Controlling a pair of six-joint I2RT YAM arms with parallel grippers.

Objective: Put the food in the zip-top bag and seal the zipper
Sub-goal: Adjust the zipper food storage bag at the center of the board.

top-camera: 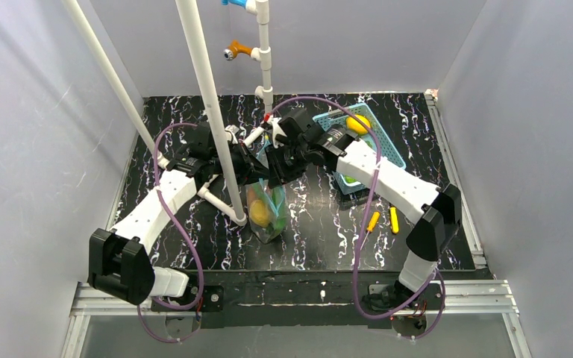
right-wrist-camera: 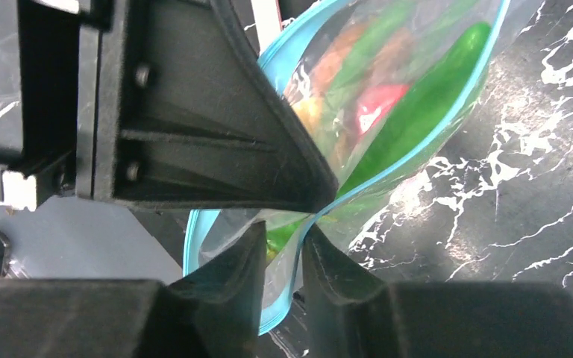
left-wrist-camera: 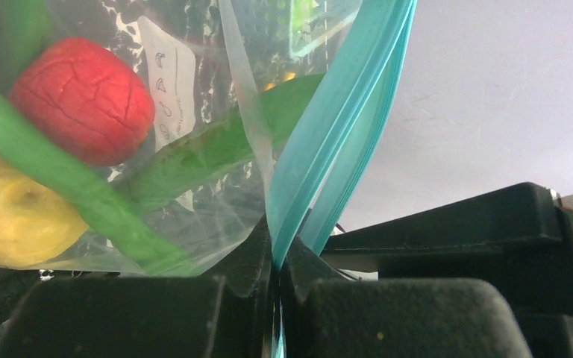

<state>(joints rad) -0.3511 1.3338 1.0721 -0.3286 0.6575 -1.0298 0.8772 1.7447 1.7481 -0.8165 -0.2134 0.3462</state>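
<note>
The clear zip-top bag hangs over the table middle between both grippers. Inside it are a red piece, a yellow-orange fruit and long green pods. My left gripper is shut on the teal zipper at the bag's mouth. My right gripper stands just beside it, jaws slightly apart, with the bag's film and zipper strip running loose through the gap. Another yellow fruit lies in the light-blue basket.
White pipes rise in front of the left arm, close to the bag. Two yellow-handled screwdrivers lie on the black marbled table at the right. The basket sits at the back right under the right arm.
</note>
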